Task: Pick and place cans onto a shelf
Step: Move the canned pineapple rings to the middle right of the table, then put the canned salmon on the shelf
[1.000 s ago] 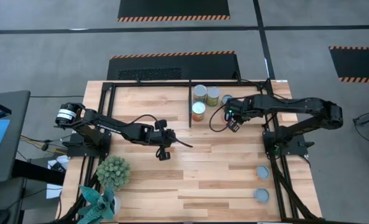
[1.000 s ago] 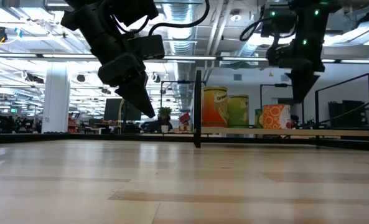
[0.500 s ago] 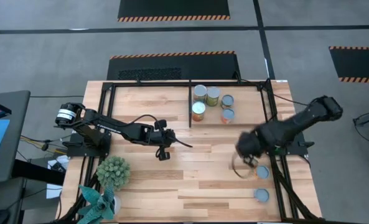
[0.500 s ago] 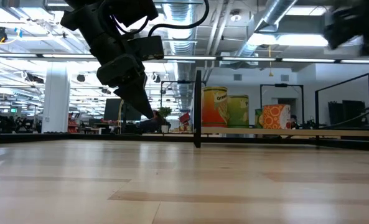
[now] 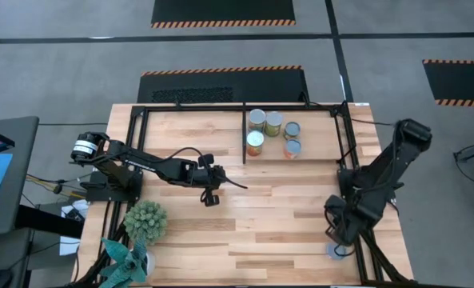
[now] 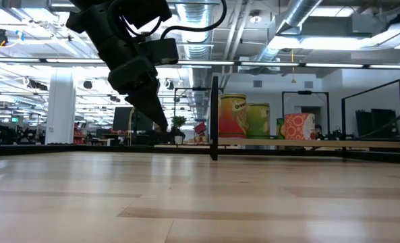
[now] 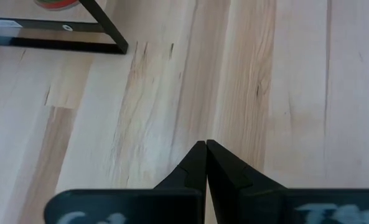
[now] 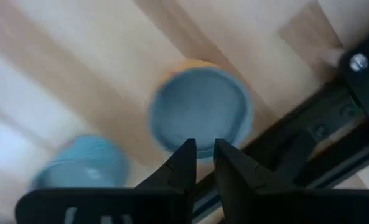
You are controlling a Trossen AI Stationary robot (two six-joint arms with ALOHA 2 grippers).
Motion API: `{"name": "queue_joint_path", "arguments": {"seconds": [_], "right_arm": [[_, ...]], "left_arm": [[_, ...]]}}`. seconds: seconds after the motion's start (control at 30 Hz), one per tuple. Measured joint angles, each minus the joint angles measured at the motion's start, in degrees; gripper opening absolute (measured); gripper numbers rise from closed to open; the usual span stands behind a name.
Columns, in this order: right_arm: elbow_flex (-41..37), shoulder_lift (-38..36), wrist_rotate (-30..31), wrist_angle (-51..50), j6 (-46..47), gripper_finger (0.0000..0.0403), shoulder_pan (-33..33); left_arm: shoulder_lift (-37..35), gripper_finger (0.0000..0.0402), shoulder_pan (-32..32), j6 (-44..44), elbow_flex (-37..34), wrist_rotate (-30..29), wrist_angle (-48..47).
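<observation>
Five cans (image 5: pixel 272 133) w/ unreadable orange/green labels stand in shelf (image 5: pixel 244 106) right bay; right gripper (image 8: pixel 201 163), fingers slightly apart, hovers over near-edge cans (image 8: pixel 200 114); left gripper (image 7: pixel 206 146) pressed together mid-table.

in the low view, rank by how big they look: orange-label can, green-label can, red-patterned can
1. orange-label can, tallest
2. green-label can
3. red-patterned can
They may stand at different depths in the shelf, so true sizes stay unsure.

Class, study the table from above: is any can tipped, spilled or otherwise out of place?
Nothing stands out. Five cans stand upright inside the shelf, right of its divider. Two more cans wait upright near the table's right edge, under the right pincer. No spills or damage show.
</observation>
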Motion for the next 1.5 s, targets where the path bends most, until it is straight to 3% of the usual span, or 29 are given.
{"name": "queue_joint_path", "arguments": {"seconds": [0.17, 0.43, 0.63, 0.87, 1.0, 1.13, 1.27, 1.37, 1.5], "right_arm": [[-1.6, 1.6, 0.9, 2.3, 4.2, 0.0081, 2.8], [-1.6, 7.5, 1.3, 2.8, -0.6, 0.0081, 0.0], [-1.3, 11.5, 4.5, 2.3, -6.9, 0.0081, -7.7], [-1.6, 9.8, 19.7, 5.2, -16.8, 0.0081, -20.7], [-1.6, 7.0, 19.3, 5.7, -21.4, 0.0081, -24.6], [0.3, 3.5, 17.3, 5.9, -20.4, 0.0081, -21.2], [3.7, 0.9, 17.5, 6.5, -18.1, 0.0081, -14.0], [5.7, 0.5, 13.4, 8.3, -17.3, 0.0081, -7.3], [5.9, 2.5, 10.1, 11.2, -7.5, 0.0081, 1.2]], "left_arm": [[0.0, 0.0000, 0.0, -0.2, 0.0, 1.1, -0.2], [0.0, 0.0000, 0.0, -0.2, 0.0, 1.1, -0.1], [0.0, 0.0000, 0.0, -0.2, 0.0, 1.1, 0.1], [0.0, 0.0000, 0.0, -0.6, 0.0, 1.1, 0.3], [0.0, 0.0000, 0.0, -1.0, 0.0, 1.5, 0.3], [0.0, 0.0000, 0.0, -1.2, 0.0, 1.5, 0.3], [0.0, 0.0000, 0.0, -1.2, 0.0, 1.5, 0.3], [0.0, 0.0000, 0.0, -1.1, 0.0, 1.5, 0.3], [0.0, 0.0000, 0.0, -1.1, 0.0, 1.5, 0.4]]}}
